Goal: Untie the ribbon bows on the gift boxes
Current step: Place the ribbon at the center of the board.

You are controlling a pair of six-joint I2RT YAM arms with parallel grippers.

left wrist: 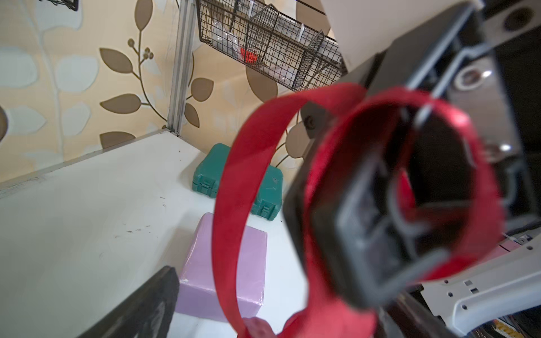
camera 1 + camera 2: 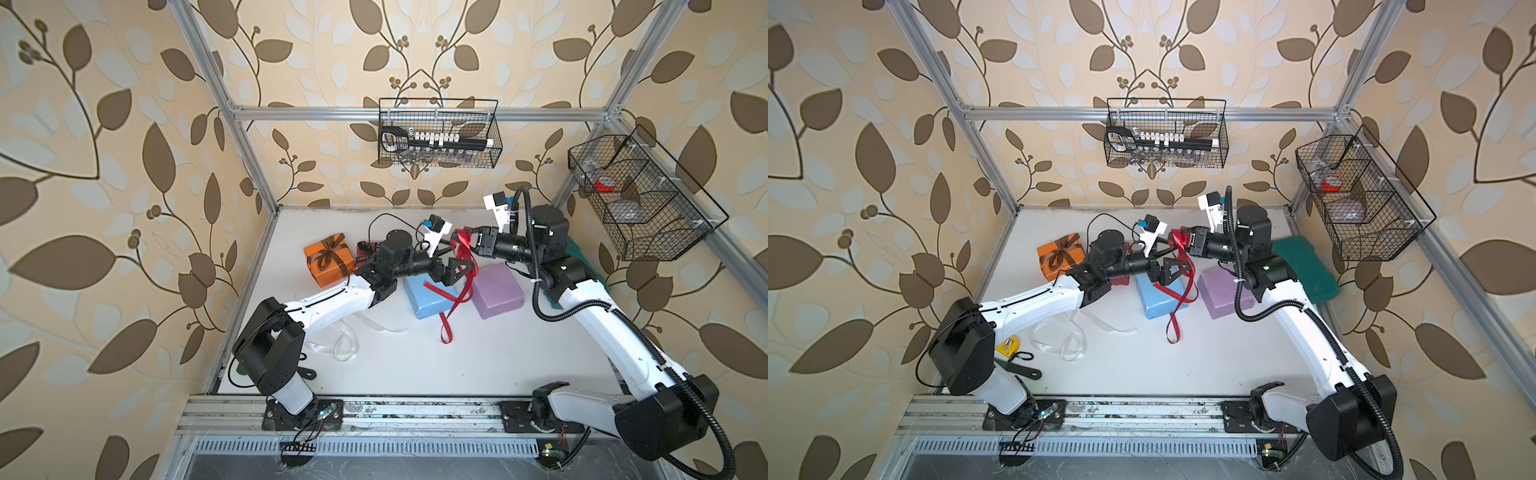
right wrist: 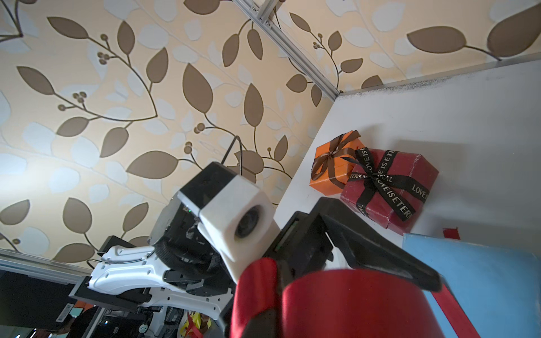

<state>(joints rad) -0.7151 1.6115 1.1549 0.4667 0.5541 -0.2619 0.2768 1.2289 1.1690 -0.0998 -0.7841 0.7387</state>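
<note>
Here the right claw [image 2: 1184, 239] clenches the red ribbon [image 2: 1179, 305], which trails down past the released left claw [image 2: 1182, 257]

Bright even light, soft shadows; top views bend at edges; the near red ribbon [image 1: 232, 204] blurs.

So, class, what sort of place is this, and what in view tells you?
Probably a robotics lab cell dressed as a room: wallpapered panels behind an aluminium frame, two robot arms mounted on a rail beside a white table, and a wire basket hung on the frame.
</note>
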